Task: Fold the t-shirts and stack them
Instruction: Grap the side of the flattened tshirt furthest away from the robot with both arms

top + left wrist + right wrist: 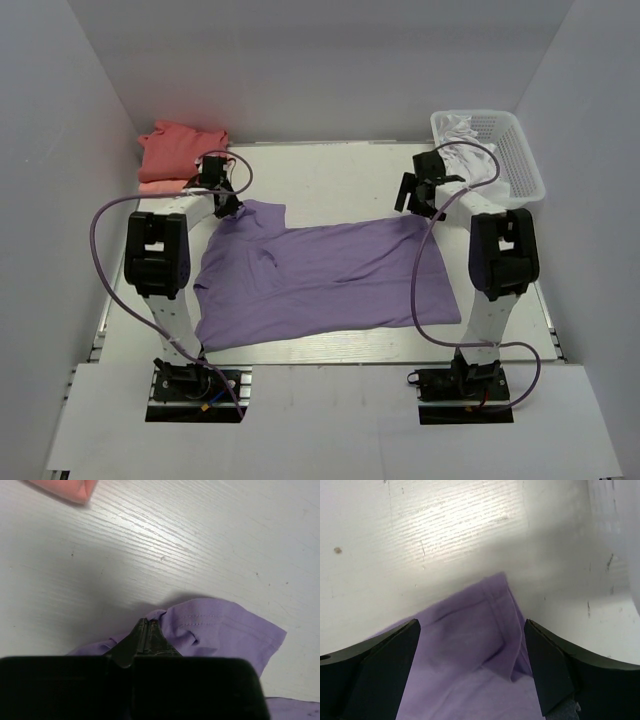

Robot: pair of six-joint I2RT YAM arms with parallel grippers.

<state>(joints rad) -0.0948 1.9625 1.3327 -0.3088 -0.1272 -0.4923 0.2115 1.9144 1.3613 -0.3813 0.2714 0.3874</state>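
There, the left gripper [146, 630] is pinched tight on a bunched corner of the lavender t-shirt [330, 280], spread across the table [330, 175]; right gripper [471, 626] gapes wide over its other far corner, holding nothing; coral t-shirt [180, 143] folded far left

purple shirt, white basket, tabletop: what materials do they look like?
purple shirt: soft matte knit cloth, likely cotton jersey; stitched hem and limp wrinkles show.
white basket: looks like moulded plastic, slotted lattice wall.
tabletop: white painted or laminated board, fine grain lines; cannot tell which.
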